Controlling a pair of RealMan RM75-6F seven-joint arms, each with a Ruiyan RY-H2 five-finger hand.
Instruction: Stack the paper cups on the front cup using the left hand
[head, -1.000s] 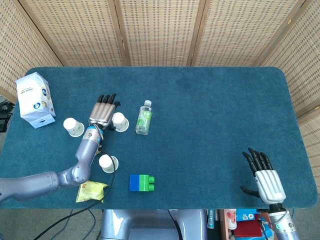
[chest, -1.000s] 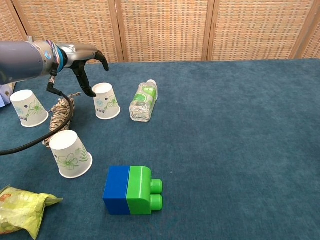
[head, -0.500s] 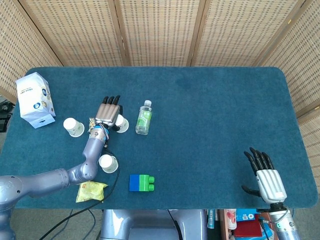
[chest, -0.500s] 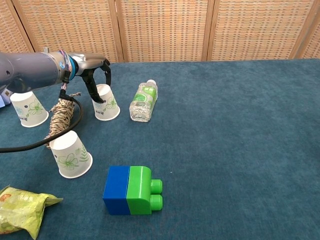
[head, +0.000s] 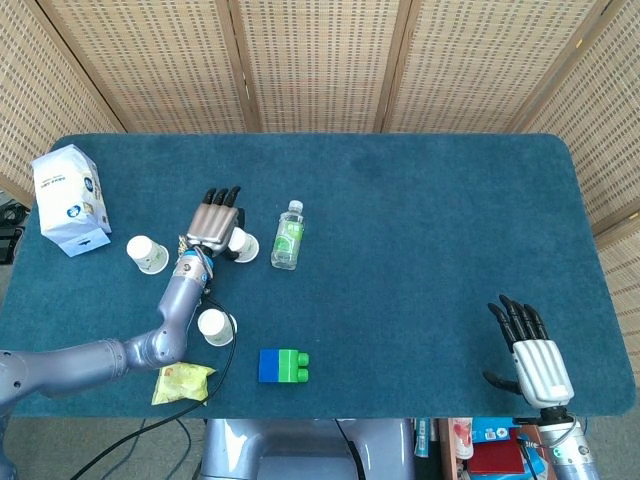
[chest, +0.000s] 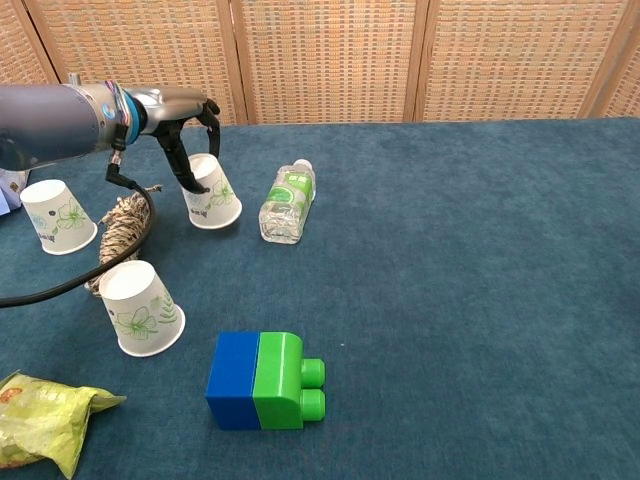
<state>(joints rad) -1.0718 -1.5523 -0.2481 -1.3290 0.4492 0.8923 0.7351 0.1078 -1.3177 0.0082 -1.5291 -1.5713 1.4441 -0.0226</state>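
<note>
At the left of the chest view one upturned paper cup (chest: 58, 216) stands on the desk (chest: 480, 260), near the frame edge and apart from the work. Lower and just right of it sits the front cup (chest: 142, 308), also mouth-down, untouched; this is your stacking base. A yellow-green snack packet (chest: 45, 420) lies in the lower left corner, close to that base, and a bundle of twisted rope lies between the two left cups. Keep the carry clear of both.

Moving right, your left hand (chest: 186, 128) is on the middle cup (chest: 211, 192): dark fingers (chest: 180, 160) come down over its upper wall and the cup leans to one side, its far edge apparently off the desk. I judge it gripped, though how firmly the pictures do not settle. Firm the hold without crushing the paper wall, lift straight, and level the cup before travelling down-left to the front cup. Lower it squarely, mouth over base.

Just right of the middle cup lies a water bottle (chest: 285, 203) on its side; do not nudge it. A blue-green block (chest: 263, 381) sits lower centre, off your path.

At the lower right of the head view, your right hand (head: 530, 352) idles with fingers spread, holding nothing.
</note>
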